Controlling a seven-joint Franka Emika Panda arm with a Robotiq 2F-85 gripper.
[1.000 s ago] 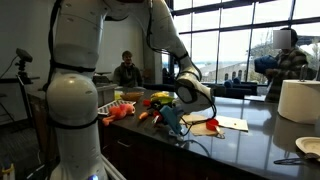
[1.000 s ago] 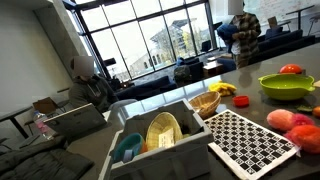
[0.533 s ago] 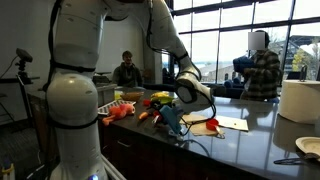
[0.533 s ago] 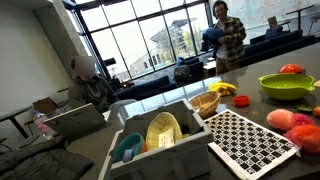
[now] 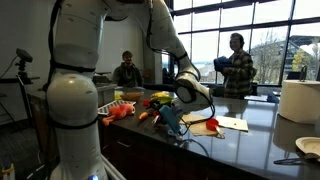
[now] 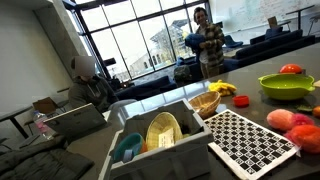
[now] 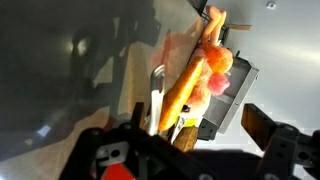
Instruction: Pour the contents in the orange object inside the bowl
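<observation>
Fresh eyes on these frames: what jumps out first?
The white robot arm fills the left of an exterior view, bending down to a cluttered dark counter. In an exterior view, a lime-green bowl sits at the counter's far right, beyond a black-and-white checkered mat. A person stands by the windows.

Lime-green bowl (image 6: pixel 285 92); black-and-white chequered mat (image 6: pixel 247 140); white robot arm (image 5: pixel 75 110); dark counter (image 5: pixel 250 148).

Lime-green bowl (image 6: pixel 286 87) upright, orange obj. (image 6: pixel 291 69) prob. behind
</observation>
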